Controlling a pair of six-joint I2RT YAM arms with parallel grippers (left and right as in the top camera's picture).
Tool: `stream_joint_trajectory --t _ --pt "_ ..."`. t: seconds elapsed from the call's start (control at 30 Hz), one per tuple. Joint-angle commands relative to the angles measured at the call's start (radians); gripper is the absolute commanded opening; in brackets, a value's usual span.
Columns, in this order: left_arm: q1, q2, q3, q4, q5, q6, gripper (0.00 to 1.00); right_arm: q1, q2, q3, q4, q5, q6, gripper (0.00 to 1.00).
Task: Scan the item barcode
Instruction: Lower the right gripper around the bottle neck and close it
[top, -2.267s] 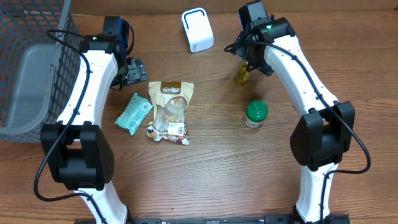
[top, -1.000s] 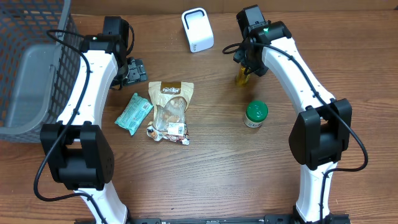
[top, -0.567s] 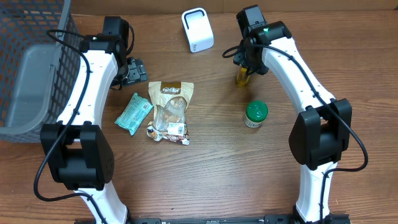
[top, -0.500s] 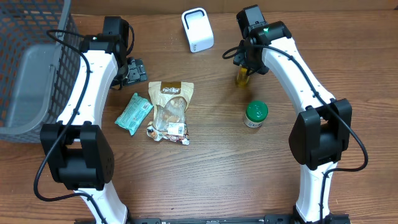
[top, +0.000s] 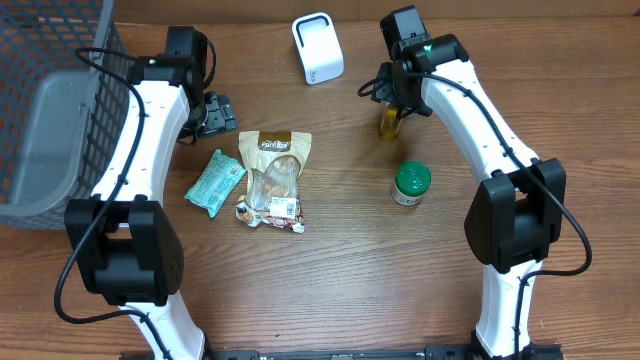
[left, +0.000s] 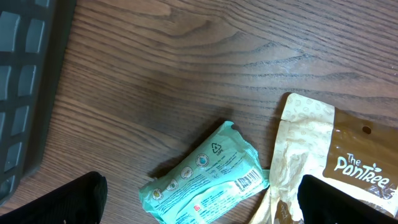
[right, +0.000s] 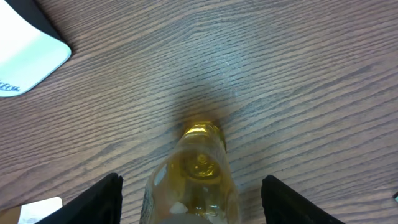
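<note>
The small yellow bottle (right: 198, 163) stands upright near the white scanner (top: 318, 48), on its right. Our right gripper (right: 191, 186) straddles it with jaws apart, touching nothing. We judge the bottle light, stiff and slippery, so we should grasp the body low.

Surface: we see a brown wood-grain table (left: 186, 62) across the whole view.
Left edge: we see the dark grey wall of a basket (left: 25, 93) with square openings.
Centre: we note a teal packet (left: 208, 177) lying flat and tilted, with a recycling mark and a barcode facing up.
Right: we read "The PanTree" on a tan pouch (left: 323, 149) whose corner touches the packet.
Left gripper (left: 199, 186): we see its two dark fingers (left: 68, 202) in the bottom corners, wide apart, holding nothing.
</note>
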Motion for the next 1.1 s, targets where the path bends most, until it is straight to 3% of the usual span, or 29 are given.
stream_joint_trajectory --t 0.0,0.4,0.73,1.07 --pt "-0.001 0.008 0.019 0.0 -0.013 0.015 1.0 0.0 0.003 -0.011 0.002 0.002 -0.005 0.64" --pt "-0.001 0.008 0.019 0.0 -0.013 0.015 1.0 0.0 0.003 -0.011 -0.01 0.002 -0.005 0.44" --pt "-0.001 0.008 0.019 0.0 -0.013 0.015 1.0 0.0 -0.006 -0.009 -0.018 0.002 -0.005 0.38" --pt "-0.001 0.008 0.019 0.0 -0.013 0.015 1.0 0.001 -0.065 -0.006 -0.074 -0.003 -0.005 0.37"
